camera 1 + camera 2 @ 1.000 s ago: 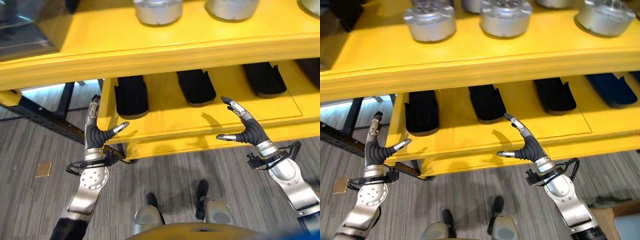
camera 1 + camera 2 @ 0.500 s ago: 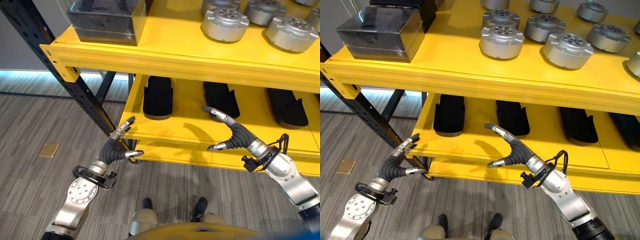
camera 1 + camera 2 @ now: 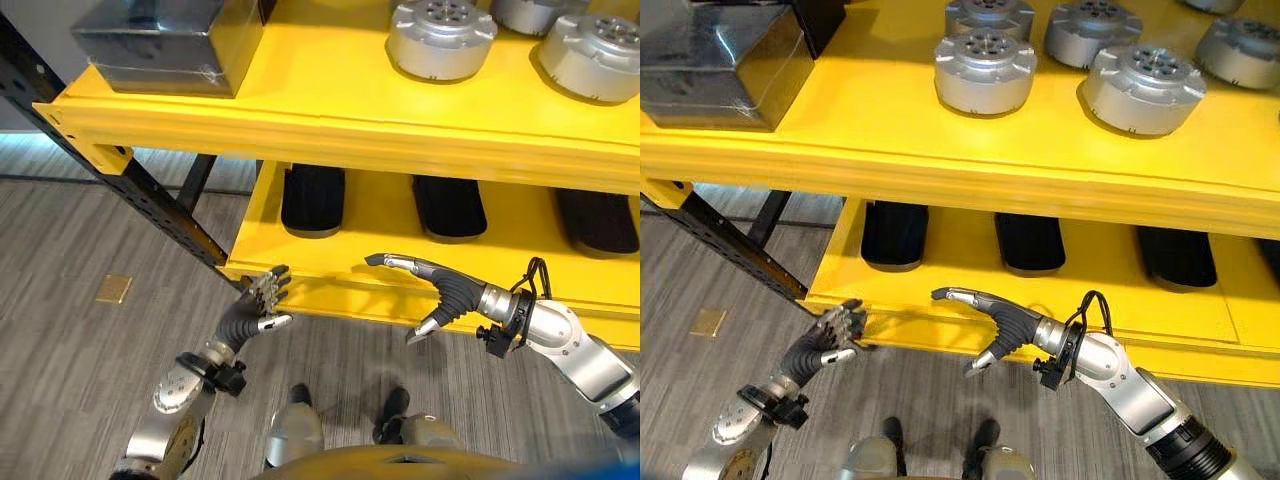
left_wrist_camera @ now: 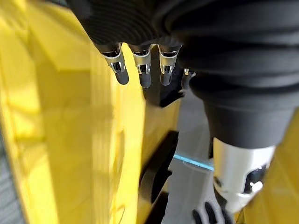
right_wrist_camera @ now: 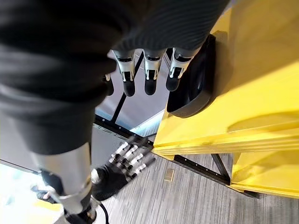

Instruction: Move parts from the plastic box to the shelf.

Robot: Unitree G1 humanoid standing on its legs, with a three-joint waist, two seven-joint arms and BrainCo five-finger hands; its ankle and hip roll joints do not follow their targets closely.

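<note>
A: What is seen at the far left?
B: A dark plastic box (image 3: 165,40) is set on the upper level of the yellow shelf (image 3: 330,120), near its left end, beside a black perforated upright (image 3: 120,180). Grey plank floor (image 3: 80,330) lies open to the left of the upright and in front of the shelf.

A: Where is the left hand?
B: The left hand (image 3: 258,305) is held low, just before the left corner of the lower level's front edge. Its fingers are spread and nearly straight, and nothing is held.

A: What lies on the lower level?
B: Black elongated trays (image 3: 312,198) are laid side by side, well apart, each with its long axis running from front to back. Bare yellow board is left between them and along the front edge.

A: And the right hand?
B: The right hand (image 3: 432,295) is held out before the lower level's front edge, fingers extended toward the left with the thumb lowered, empty. In its wrist view the straight fingertips (image 5: 148,84) are seen near one black tray.

A: Where are the parts?
B: Round silver parts (image 3: 985,68) are stood upright on the upper level, toward the right, bolt holes facing up. No writing can be read.
</note>
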